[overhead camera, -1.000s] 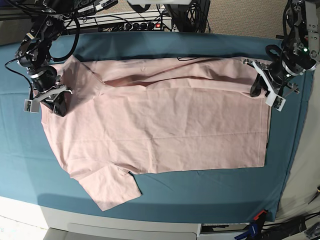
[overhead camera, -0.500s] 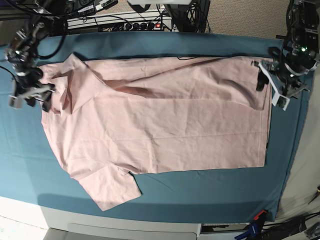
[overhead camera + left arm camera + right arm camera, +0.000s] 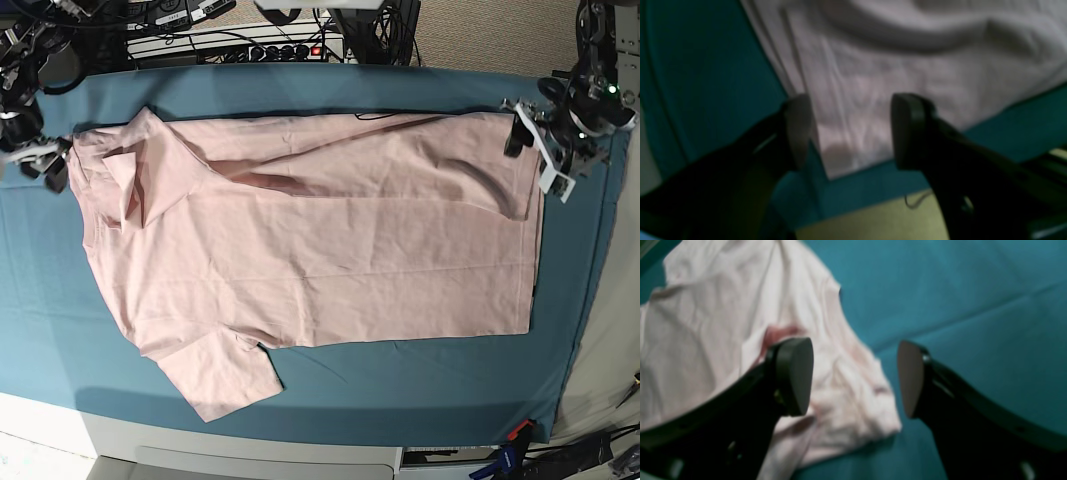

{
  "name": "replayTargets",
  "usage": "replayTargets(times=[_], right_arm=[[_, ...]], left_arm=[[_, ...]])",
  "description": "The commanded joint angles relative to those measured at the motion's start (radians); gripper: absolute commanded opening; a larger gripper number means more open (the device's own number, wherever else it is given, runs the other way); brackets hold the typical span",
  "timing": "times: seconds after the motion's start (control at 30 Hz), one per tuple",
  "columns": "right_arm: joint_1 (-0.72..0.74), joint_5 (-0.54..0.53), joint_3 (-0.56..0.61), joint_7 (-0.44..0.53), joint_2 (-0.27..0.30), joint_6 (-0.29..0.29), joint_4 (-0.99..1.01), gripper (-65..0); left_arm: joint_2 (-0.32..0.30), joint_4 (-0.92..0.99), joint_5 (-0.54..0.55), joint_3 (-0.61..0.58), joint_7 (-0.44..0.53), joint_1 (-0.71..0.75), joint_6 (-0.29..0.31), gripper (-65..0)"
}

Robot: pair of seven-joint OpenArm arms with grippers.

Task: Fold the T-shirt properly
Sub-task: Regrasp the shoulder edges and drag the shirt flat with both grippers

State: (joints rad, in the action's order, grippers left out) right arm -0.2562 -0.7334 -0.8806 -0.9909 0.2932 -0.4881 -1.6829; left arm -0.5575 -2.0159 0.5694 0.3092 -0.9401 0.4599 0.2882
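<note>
Pink T-shirt (image 3: 310, 250) lies flat on the teal cloth (image 3: 400, 385) so I can fold it, and my left gripper (image 3: 545, 150) and right gripper (image 3: 40, 160) hang wide apart, holding nothing, at its far corners.

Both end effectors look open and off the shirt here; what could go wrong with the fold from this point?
The T-shirt lies askew, with diagonal creases near the far edge, so a fold made now may lock them in. One sleeve sticks out toward the near edge and could end up outside the fold. The teal cloth could get pinched in a regrasp.
</note>
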Motion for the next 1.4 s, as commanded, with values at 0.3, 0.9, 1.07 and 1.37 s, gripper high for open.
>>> replayTargets(times=[0.3, 0.9, 1.07, 1.37], right_arm=[[-0.065, 0.002, -0.005, -0.087, 0.053, 0.005, -0.013, -25.6], [0.059, -0.224, -0.004, -0.145, 0.056, -0.051, 0.37, -25.8], [0.06, -0.224, -0.004, -0.146, 0.055, -0.05, 0.37, -52.4], [0.06, -0.24, -0.004, -0.145, 0.055, -0.051, 0.37, -62.6]], left_arm=[[-0.016, 0.002, 0.096, 0.192, -0.018, 0.071, -0.017, -26.8], [-0.006, 0.184, 0.263, 0.226, -0.053, 0.072, 0.053, -26.8], [0.013, 0.212, 0.287, 0.225, -0.06, 0.071, 0.053, -27.1], [0.014, 0.292, 0.341, 0.224, -0.077, 0.023, 0.059, -27.1]])
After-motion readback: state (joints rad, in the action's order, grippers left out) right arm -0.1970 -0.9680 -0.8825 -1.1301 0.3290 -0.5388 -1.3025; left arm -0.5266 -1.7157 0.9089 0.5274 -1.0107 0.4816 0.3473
